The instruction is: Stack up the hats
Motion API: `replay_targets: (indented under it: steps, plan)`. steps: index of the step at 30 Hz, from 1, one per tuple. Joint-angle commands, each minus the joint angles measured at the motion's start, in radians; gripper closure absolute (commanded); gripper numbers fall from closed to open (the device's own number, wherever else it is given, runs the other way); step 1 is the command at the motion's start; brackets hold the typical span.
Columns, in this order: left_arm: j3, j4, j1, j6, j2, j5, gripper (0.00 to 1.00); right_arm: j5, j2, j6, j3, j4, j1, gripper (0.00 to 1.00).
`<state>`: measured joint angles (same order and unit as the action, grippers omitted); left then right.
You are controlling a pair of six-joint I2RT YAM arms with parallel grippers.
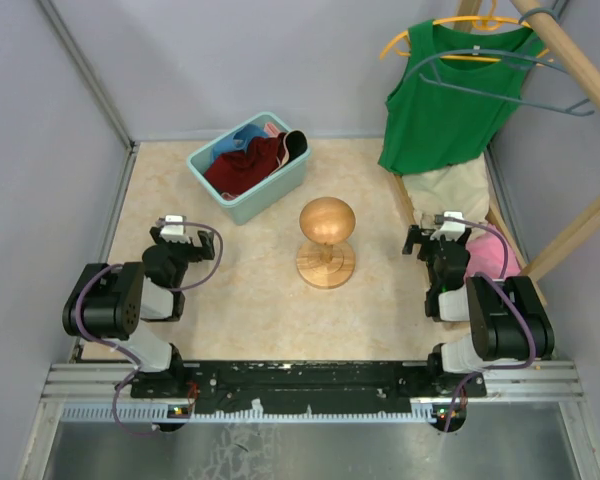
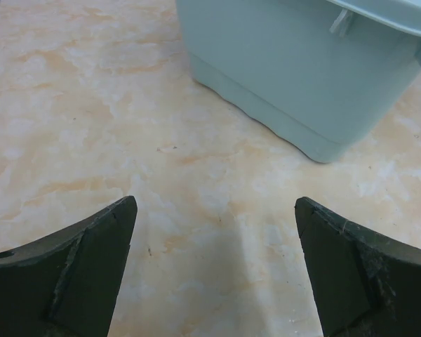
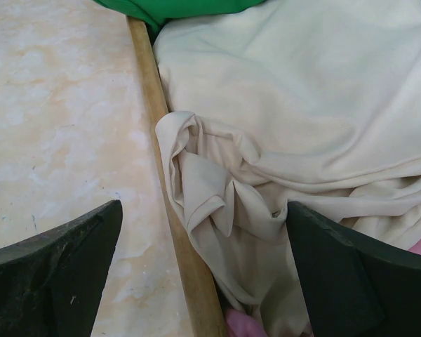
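A dark red hat [image 1: 242,168] and a blue hat [image 1: 246,138] lie bunched in the teal basket [image 1: 270,192] at the back left. A sliver of pink [image 1: 273,128] and a darker brim [image 1: 297,145] show beside them. No beige hat can be told apart. My left gripper [image 1: 176,226] is open and empty over bare table [image 2: 214,203], short of the basket's wall [image 2: 288,77]. My right gripper [image 1: 442,222] is open and empty [image 3: 203,207], above a crumpled beige cloth [image 3: 295,126] and a wooden rail [image 3: 158,119].
A wooden head-shaped stand [image 1: 326,240] is at the table's middle. A green tank top [image 1: 458,95] hangs on a wooden rack at the back right. Beige cloth [image 1: 462,188] and pink cloth [image 1: 488,258] lie below it, beside my right arm.
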<state>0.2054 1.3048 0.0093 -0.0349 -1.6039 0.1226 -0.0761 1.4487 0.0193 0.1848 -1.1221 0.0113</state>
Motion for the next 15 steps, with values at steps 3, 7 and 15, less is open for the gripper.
replay_targets:
  steps: [3,7,15]
  plan:
    - [0.018,0.013,0.007,-0.01,0.01,0.012,0.0,0.003,-0.002,-0.004,0.011,-0.067,0.006,0.01]
    - [0.028,-0.007,0.007,-0.023,0.01,0.036,0.0,0.003,-0.001,-0.004,0.015,-0.062,0.005,0.01]
    - [0.042,-0.039,0.006,-0.028,0.022,0.043,0.0,0.02,-0.065,-0.018,0.079,0.1,0.008,0.01]
